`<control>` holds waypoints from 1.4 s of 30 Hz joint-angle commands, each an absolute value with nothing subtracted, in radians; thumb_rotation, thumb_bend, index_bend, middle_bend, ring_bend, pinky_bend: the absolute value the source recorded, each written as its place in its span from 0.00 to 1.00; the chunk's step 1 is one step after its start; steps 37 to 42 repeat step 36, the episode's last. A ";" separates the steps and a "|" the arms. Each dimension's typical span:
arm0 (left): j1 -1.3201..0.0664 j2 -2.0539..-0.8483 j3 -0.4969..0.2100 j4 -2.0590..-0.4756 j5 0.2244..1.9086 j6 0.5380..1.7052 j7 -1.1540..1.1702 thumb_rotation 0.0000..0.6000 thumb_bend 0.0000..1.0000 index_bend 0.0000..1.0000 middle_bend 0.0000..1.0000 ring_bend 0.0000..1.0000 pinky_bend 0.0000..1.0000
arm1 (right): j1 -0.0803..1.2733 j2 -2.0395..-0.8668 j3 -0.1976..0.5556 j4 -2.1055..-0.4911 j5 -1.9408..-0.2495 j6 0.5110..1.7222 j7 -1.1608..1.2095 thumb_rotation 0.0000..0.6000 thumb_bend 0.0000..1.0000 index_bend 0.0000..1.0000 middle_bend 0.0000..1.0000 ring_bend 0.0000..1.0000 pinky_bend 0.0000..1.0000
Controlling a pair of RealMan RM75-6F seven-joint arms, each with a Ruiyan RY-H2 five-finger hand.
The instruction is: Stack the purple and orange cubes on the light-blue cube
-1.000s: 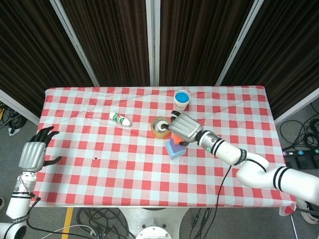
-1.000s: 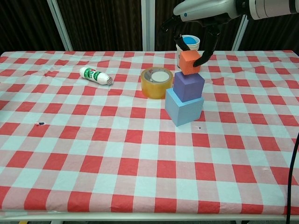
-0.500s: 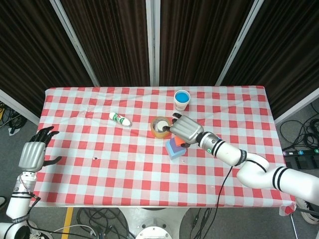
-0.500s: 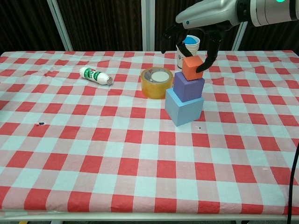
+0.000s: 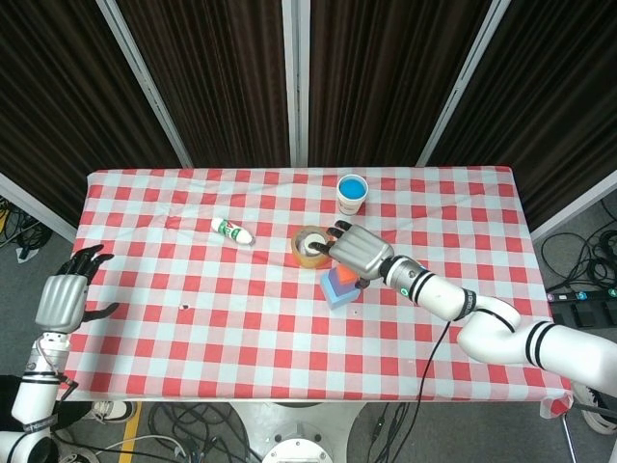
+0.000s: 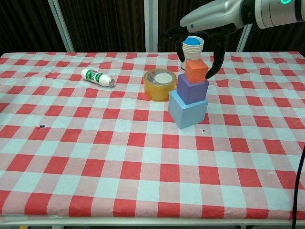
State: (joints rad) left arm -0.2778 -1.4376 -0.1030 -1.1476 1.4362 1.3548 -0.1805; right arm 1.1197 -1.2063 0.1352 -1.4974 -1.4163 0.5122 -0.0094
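Observation:
The orange cube sits on the purple cube, which sits on the light-blue cube, a little right of the table's middle. My right hand hovers over the stack with its fingers spread around the orange cube. The thumb tip lies at the cube's right edge and the other fingers stand apart to its left. From the head view the right hand covers part of the orange cube, and the light-blue cube shows below it. My left hand hangs off the table's left side, fingers apart, holding nothing.
A roll of yellow tape lies just left of the stack. A white cup with a blue inside stands behind it, close to my right hand's fingers. A small white bottle lies further left on the checked tablecloth.
My right hand lowered the orange cube onto the purple cube. Its thumb has since shifted outward to the cube's right edge. The left hand has not moved.

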 commanded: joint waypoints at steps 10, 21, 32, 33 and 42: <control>-0.276 -1.425 -0.108 -1.172 1.448 1.379 -0.177 1.00 0.11 0.28 0.24 0.16 0.29 | 0.854 -0.935 0.158 -1.785 -1.332 0.961 -0.250 1.00 0.00 0.00 0.19 0.00 0.05; -0.279 -1.418 -0.099 -1.200 1.469 1.388 -0.163 1.00 0.11 0.28 0.24 0.16 0.29 | 0.511 -1.036 0.057 -1.828 -1.198 1.350 -0.395 1.00 0.00 0.00 0.15 0.00 0.00; -0.282 -1.417 -0.091 -1.211 1.482 1.391 -0.152 1.00 0.11 0.28 0.24 0.16 0.29 | 0.369 -1.213 -0.011 -1.670 -1.194 1.356 -0.285 1.00 0.00 0.00 0.13 0.00 0.00; -0.282 -1.417 -0.090 -1.211 1.483 1.392 -0.150 1.00 0.11 0.28 0.24 0.16 0.29 | 0.364 -1.222 -0.011 -1.658 -1.199 1.352 -0.278 1.00 0.00 0.00 0.13 0.00 0.00; -0.281 -1.418 -0.092 -1.211 1.481 1.393 -0.150 1.00 0.11 0.28 0.24 0.16 0.29 | 0.359 -1.235 -0.006 -1.641 -1.217 1.345 -0.272 1.00 0.00 0.00 0.13 0.00 0.00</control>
